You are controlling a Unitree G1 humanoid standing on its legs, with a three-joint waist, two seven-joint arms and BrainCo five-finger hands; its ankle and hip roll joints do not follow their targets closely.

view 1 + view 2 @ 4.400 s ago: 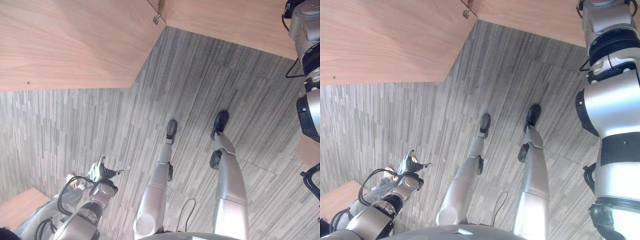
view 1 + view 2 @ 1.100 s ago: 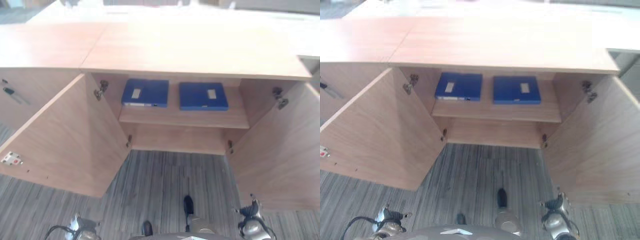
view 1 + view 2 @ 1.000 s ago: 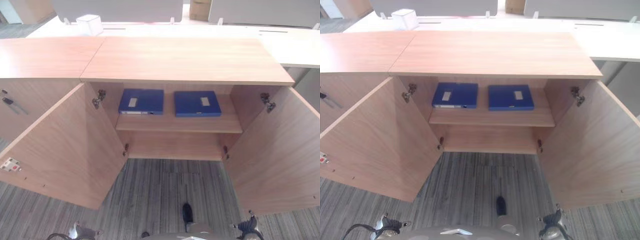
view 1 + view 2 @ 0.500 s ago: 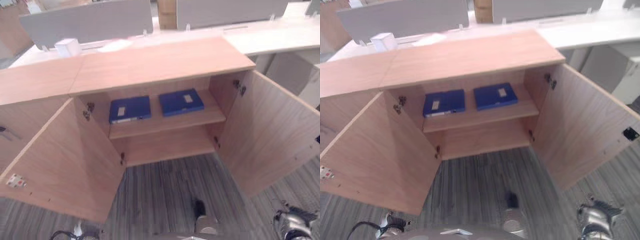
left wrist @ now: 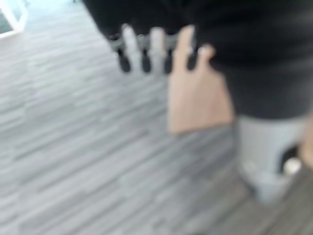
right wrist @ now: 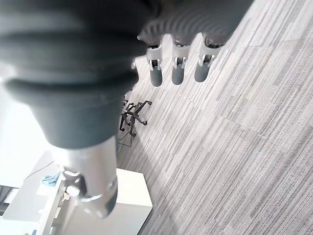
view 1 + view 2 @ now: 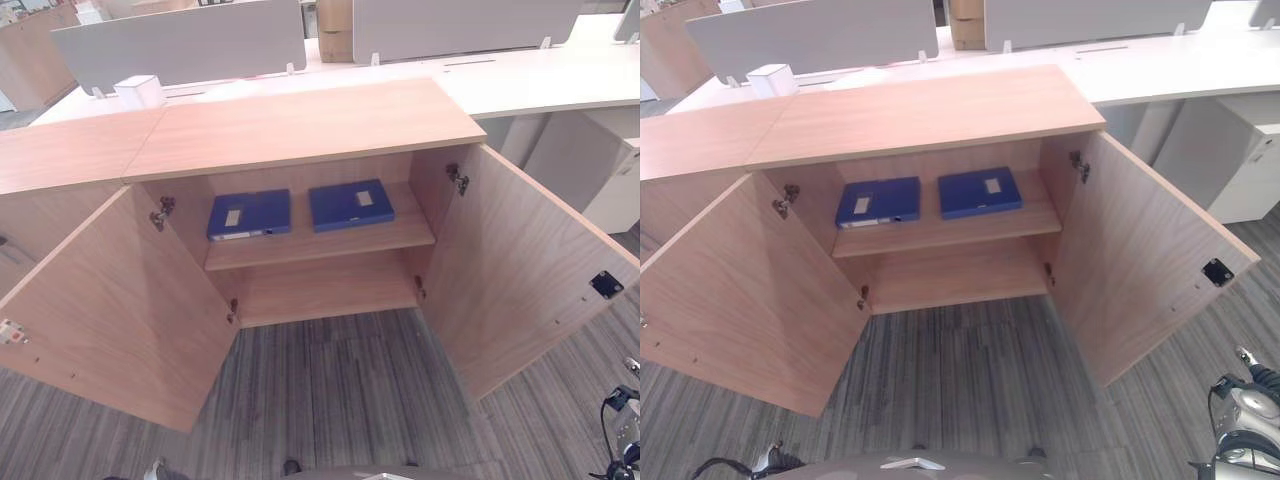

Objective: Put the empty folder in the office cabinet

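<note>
Left eye view is looking down on the office cabinet (image 7: 300, 125), which is standing with both doors swung wide over the grey striped floor (image 7: 330, 390). Two blue folders are lying flat on the cabinet's upper shelf (image 7: 320, 240), side by side and just apart: the left folder (image 7: 250, 214) is sitting toward the cabinet's left wall, the right folder (image 7: 350, 204) toward its right wall. Each is showing a small pale label on its cover. The cabinet's bottom shelf is lying bare beneath them. The left door (image 7: 110, 310) is angling out from the cabinet's left edge, the right door (image 7: 520, 275) from its right edge. A small white box (image 7: 138, 90) is sitting behind the cabinet's left rear corner, in front of a grey partition (image 7: 180, 45).

The right hand (image 7: 1250, 410) is raised, well clear of the cabinet's right door and well above the floor. In the right wrist view its fingers (image 6: 176, 66) are hanging straight and slightly apart, holding nothing and touching nothing, with the floor beyond them.

In the left wrist view the left hand (image 5: 146, 46) is showing its fingers in a row, relaxed and empty, over the floor, well apart from the cabinet. A tan wooden panel (image 5: 195, 98) is showing just past those fingers; whether they are touching it cannot be told.
</note>
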